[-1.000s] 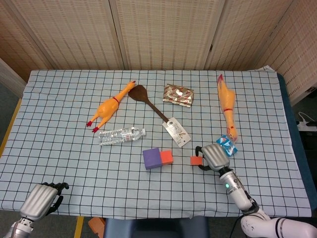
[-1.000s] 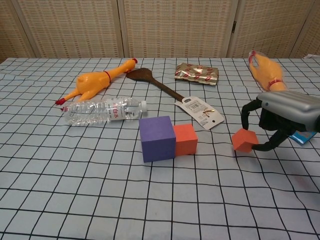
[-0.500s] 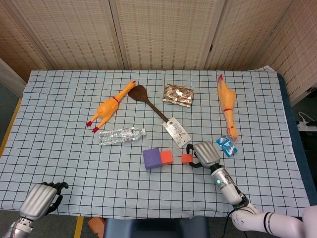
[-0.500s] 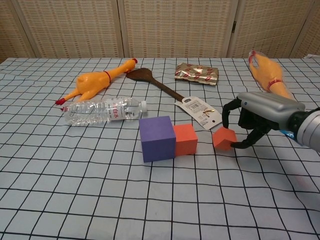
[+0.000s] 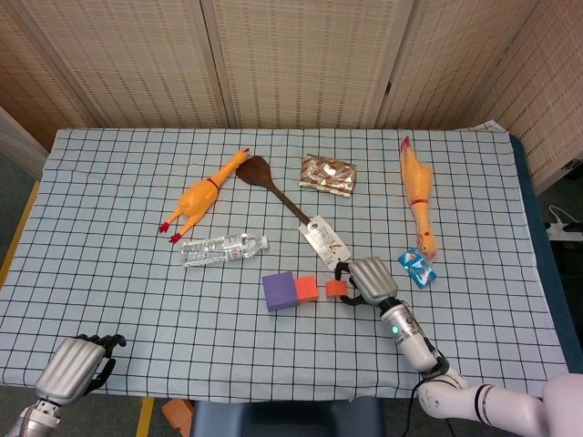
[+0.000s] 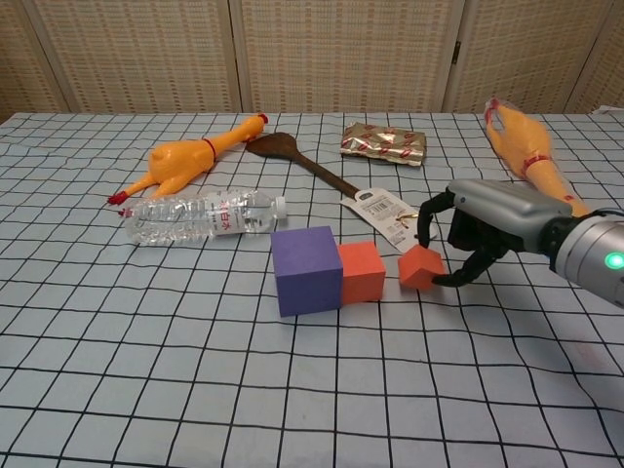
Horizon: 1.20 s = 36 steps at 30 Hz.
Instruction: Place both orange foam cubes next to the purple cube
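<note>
The purple cube sits near the table's middle front. One orange foam cube rests against its right side. My right hand grips the second orange foam cube, tilted, just right of the first orange cube with a small gap between them. My left hand lies at the table's front left corner with its fingers curled in and nothing in them; the chest view does not show it.
A plastic bottle, a rubber chicken and a wooden spatula with a tag lie behind the cubes. A foil packet lies at the back middle and a second rubber chicken far right. A blue packet is right of my hand.
My right hand has carried the second orange cube leftward, from well right of the cubes to just beside the first orange cube. The left hand has not moved.
</note>
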{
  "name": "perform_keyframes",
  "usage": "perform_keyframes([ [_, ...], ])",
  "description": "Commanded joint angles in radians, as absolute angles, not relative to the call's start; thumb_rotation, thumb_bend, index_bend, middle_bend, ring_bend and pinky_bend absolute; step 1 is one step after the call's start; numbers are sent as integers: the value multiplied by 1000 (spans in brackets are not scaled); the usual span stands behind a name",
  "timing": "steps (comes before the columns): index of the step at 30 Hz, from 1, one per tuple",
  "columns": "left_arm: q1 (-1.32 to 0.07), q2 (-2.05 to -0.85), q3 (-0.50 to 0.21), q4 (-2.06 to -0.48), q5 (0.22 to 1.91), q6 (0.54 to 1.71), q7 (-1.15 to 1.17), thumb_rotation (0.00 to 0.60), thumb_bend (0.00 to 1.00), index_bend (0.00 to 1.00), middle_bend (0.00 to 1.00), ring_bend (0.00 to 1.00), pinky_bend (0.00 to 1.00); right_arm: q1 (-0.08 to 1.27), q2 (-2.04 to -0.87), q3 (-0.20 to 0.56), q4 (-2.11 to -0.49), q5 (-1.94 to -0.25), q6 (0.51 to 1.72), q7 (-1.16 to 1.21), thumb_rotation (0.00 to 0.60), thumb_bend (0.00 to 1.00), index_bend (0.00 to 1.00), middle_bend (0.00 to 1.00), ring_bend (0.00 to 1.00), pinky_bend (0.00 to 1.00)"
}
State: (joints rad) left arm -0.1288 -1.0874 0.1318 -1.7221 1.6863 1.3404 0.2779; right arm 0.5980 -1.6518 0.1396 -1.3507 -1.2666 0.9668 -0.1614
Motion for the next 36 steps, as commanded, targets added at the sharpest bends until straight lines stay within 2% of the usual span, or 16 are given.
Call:
perform_keyframes([
  [1,-128,-1087,132,-1722,1687,1342,277,600,497,396,526,577,597,600,-1660,138,-1342,-1276,969,-146,600,102,546,1000,882,932],
  [25,-129,-1085,132,-1722,1690,1342,275,600,497,396,526,576,597,606,-1715,132,-1245,-1309,981,-82,600,102,546,1000,882,931],
  [36,-129,-1086,132,-1721,1689,1341,276,600,497,396,526,577,597,605,-1720,131,-1227,-1312,976,-57,600,102,489,1000,882,931],
])
